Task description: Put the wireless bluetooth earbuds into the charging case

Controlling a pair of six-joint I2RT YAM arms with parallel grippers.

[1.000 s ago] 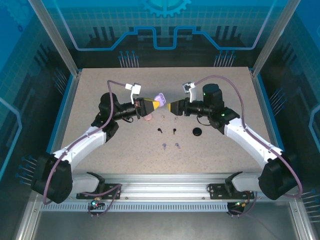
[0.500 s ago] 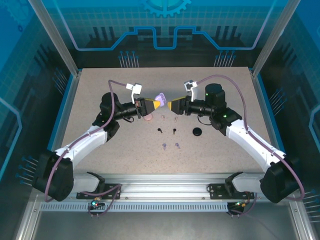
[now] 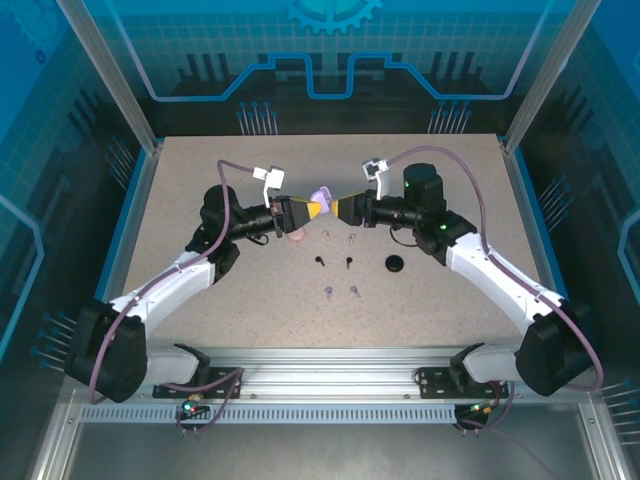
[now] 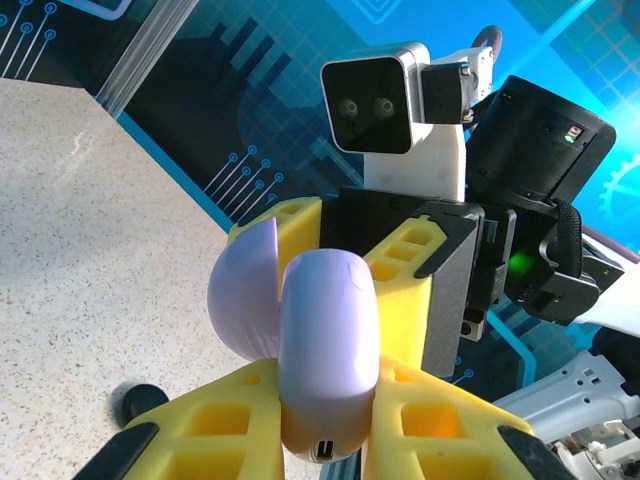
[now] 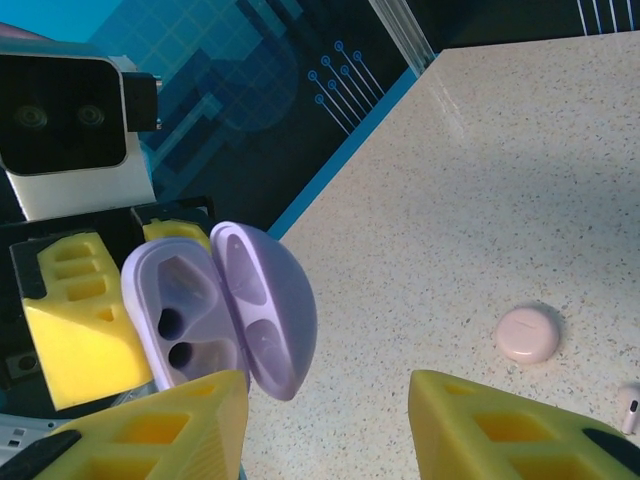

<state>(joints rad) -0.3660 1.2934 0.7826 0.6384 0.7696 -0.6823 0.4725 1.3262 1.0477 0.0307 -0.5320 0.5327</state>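
A robotics lab test cell: aluminium frame (image 3: pixel 110 75), blue circuit-print panels (image 3: pixel 320 60), speckled table (image 3: pixel 300 325).

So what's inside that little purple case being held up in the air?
Two dark, empty earbud sockets show inside the open lavender case, plus moulded hollows in its lid. No earbud sits in it. Its lower end is hidden behind the yellow right finger.

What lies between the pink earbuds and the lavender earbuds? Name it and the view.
The black earbuds, between the pink earbuds and the lavender earbuds, in the top external view.
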